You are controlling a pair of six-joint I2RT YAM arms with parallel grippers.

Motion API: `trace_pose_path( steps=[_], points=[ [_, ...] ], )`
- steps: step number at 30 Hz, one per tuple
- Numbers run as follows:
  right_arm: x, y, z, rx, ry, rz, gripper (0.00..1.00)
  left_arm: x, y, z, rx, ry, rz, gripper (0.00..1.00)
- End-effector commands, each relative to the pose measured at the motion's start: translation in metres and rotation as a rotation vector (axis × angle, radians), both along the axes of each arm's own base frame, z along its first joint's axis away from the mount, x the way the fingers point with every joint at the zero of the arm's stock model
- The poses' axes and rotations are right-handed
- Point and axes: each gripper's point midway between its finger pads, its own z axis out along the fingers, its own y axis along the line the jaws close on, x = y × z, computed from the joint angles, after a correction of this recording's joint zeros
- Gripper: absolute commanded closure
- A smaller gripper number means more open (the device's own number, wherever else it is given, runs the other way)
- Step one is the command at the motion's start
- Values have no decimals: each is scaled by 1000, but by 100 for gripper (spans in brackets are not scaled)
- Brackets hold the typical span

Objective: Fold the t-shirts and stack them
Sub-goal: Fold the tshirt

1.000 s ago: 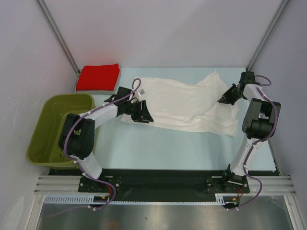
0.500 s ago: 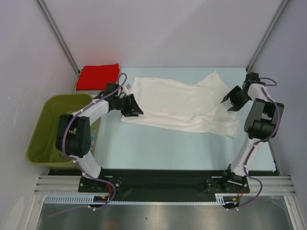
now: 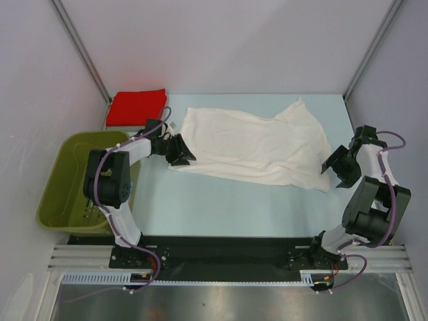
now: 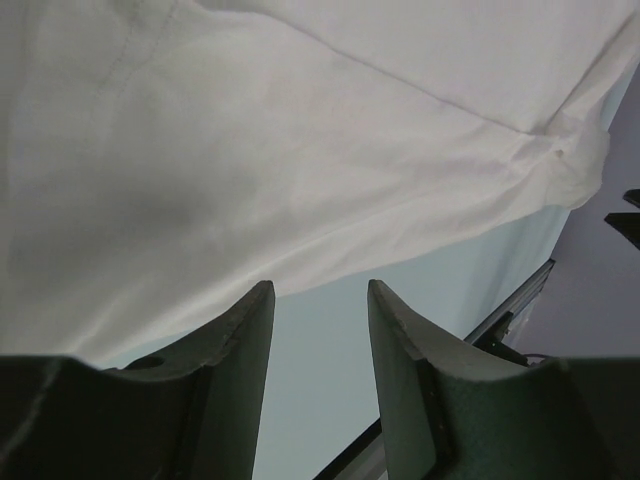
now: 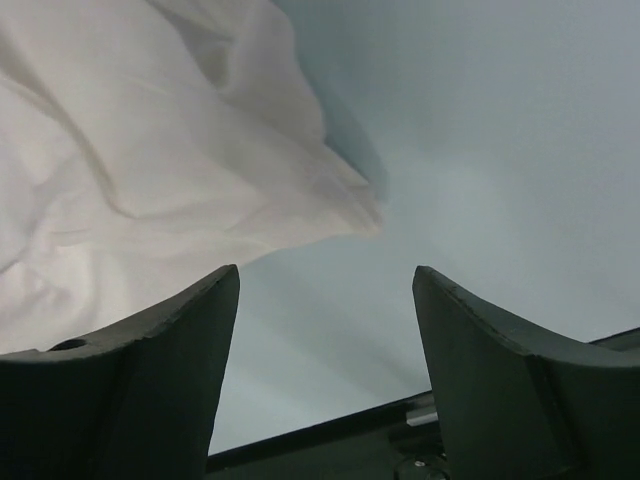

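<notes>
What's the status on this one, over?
Left hand open at edge of white shirt; right hand open, empty, beside it. White shirt spread, unfolded. Red shirt folded, far left corner. Nothing in the way.

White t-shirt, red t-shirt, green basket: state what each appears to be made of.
White t-shirt: soft matte cloth, probably cotton knit; it wrinkles and shows a stitched seam. Red t-shirt: matte cloth too, folded flat with soft edges. Olive-green basket: rigid moulded plastic, apparently; smooth, faintly glossy walls.

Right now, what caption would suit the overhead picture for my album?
Left gripper and right gripper, both open, flank the spread white t-shirt; red t-shirt folded behind.
</notes>
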Motion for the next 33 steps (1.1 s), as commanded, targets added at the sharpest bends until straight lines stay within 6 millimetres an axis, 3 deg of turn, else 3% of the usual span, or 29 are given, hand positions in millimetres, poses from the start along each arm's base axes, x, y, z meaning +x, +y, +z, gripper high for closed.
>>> trace_pose_path(
  steps=[1,3,12,17,19,23,27,33],
  points=[
    [-11,-9,-29,-28,53,28,25,15,-5,8,-39,-30,10,52],
    [-4,-10,-44,-29,27,45,34,17,-3,2,-43,-16,14,53],
    [6,-5,-69,7,42,59,37,24,4,-5,-53,-3,25,53],
    [-17,-15,-83,-52,156,-2,52,24,11,-12,-46,11,37,53],
    [-31,-22,-84,-95,212,-33,63,23,13,-16,-42,20,43,53],
    [-60,-27,-82,-139,317,-64,72,18,17,-23,-28,33,48,53],
    [-75,-23,-76,-142,321,-89,72,12,21,-24,-2,28,48,53],
    [-61,-29,-64,-146,282,-84,65,9,26,-6,35,-14,28,54]
  ],
)
